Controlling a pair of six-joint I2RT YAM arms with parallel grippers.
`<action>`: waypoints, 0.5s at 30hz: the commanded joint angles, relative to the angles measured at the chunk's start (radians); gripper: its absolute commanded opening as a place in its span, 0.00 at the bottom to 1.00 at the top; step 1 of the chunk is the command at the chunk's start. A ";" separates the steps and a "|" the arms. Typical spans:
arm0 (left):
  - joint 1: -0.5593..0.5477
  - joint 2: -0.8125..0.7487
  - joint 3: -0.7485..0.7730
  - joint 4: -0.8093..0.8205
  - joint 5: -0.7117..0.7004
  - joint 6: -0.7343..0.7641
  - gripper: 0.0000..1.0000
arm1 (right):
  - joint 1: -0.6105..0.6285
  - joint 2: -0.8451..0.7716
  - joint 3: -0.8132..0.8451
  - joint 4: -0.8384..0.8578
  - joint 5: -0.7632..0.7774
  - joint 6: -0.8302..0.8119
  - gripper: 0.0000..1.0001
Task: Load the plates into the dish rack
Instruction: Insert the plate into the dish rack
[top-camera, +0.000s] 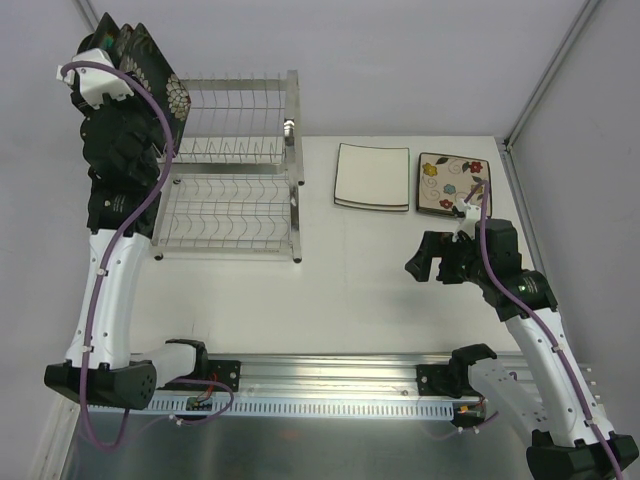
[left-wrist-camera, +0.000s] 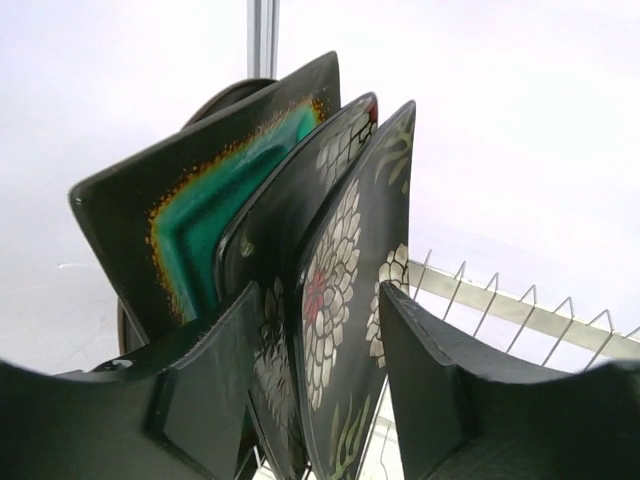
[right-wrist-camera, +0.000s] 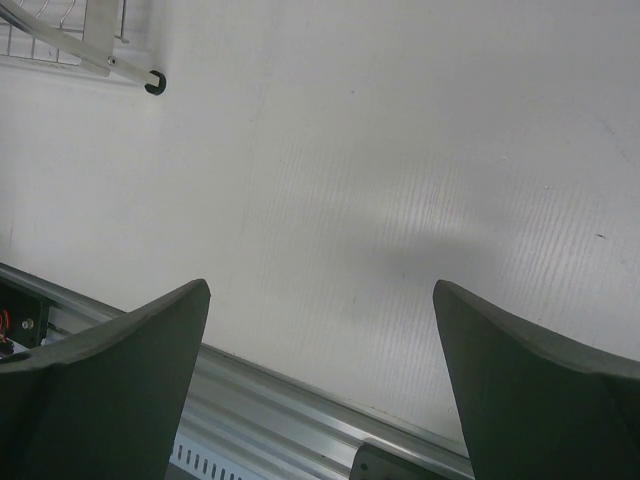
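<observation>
Nearest me, the metal rail runs along the bench's front edge. Just past it my right jaws hang wide apart over bare bench, gripping nothing; both fingers frame only the white surface.

Farther back on the right, two of the plates lie flat, just beside each other: the plain white square plate and, to its right, the cream flowered plate.

To the left stands the dish rack, its lower tier nearer me and its upper tier behind. At the far left end of that upper tier the other plates stand on edge, packed close together.

My left jaws are up there, apart, with one finger on each side of the front plate, the black chrysanthemum plate. I cannot tell whether either finger touches it. Behind it leans a second dark plate with pale flowers, which sits outside my fingers. Next comes the teal-centred plate, and last the round dark-rimmed plate, mostly hidden.
</observation>
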 joint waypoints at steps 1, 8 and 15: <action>0.006 -0.033 0.045 0.048 0.009 -0.010 0.52 | -0.007 -0.011 0.023 0.012 -0.003 -0.015 1.00; 0.006 -0.058 0.045 0.030 0.029 -0.041 0.64 | -0.005 -0.012 0.026 0.010 -0.001 -0.015 1.00; 0.006 -0.090 0.044 -0.005 0.069 -0.078 0.76 | -0.007 -0.008 0.034 0.009 0.002 -0.012 1.00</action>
